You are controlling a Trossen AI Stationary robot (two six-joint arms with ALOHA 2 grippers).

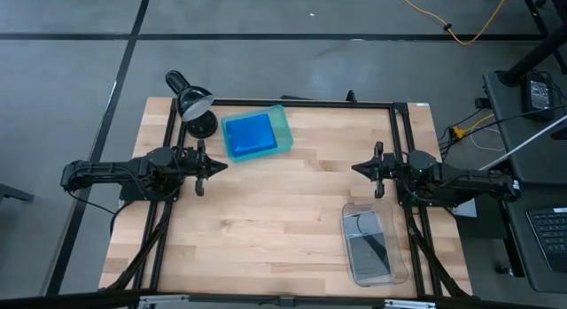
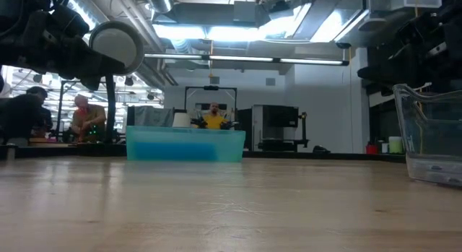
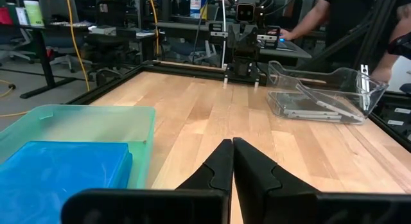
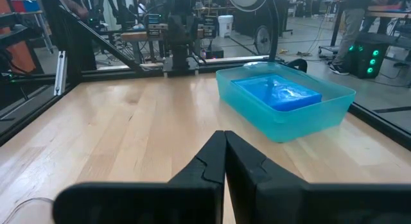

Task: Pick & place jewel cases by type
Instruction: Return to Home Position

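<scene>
While both arms are held at opposite sides of the wooden table (image 1: 283, 229), the jewel cases are seen sorted into two trays. The blue cases (image 1: 250, 135) are stacked flat inside the green tray (image 1: 285, 125), which is set at 11 o'clock from the table's centre. A black desk lamp (image 1: 191, 104) is placed just beside it, at 10 o'clock. The grey cases (image 1: 368, 249) are held in the clear tray (image 1: 381, 208), placed at 4 o'clock near the right edge. One of them appears tilted against the others, and the number piled in either tray cannot be told. The left gripper (image 1: 213, 166) is held at 9 o'clock, near the green tray's front corner, its jaws pressed together on nothing. The right gripper (image 1: 361, 167) is held at 3 o'clock, pointed towards it across the table, its jaws likewise pressed together and empty. In the low view, a person in a yellow top (image 2: 214, 119) is seen seated in the room beyond the table.
</scene>
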